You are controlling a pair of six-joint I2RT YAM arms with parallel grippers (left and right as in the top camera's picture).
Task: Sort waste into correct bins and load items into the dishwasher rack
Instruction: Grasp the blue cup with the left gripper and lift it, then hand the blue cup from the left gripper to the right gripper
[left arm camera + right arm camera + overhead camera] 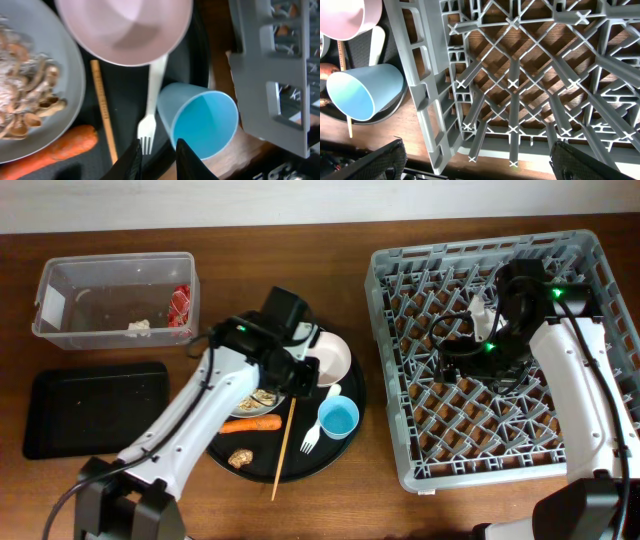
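My left gripper [159, 162] hangs over the round tray with its jaws a little apart and nothing between them. Just ahead of its tips lie the tines of the white fork [152, 100]. The light-blue cup [200, 125] stands upright to the right, and the pinkish bowl [125, 30] sits beyond. The plate [65, 75] with food bits and the carrot [55, 147] lie to the left. My right gripper [480, 165] is wide open and empty above the dishwasher rack [520, 75] floor, near the rack's left wall.
The clear tub [60, 280] at the back left holds a red-and-white wrapper [181, 305] and a white scrap [138, 327]. The black rectangular tray [95, 408] lies in front of it. A chopstick [284, 448] and a brown lump [240, 457] rest on the round tray [350, 395].
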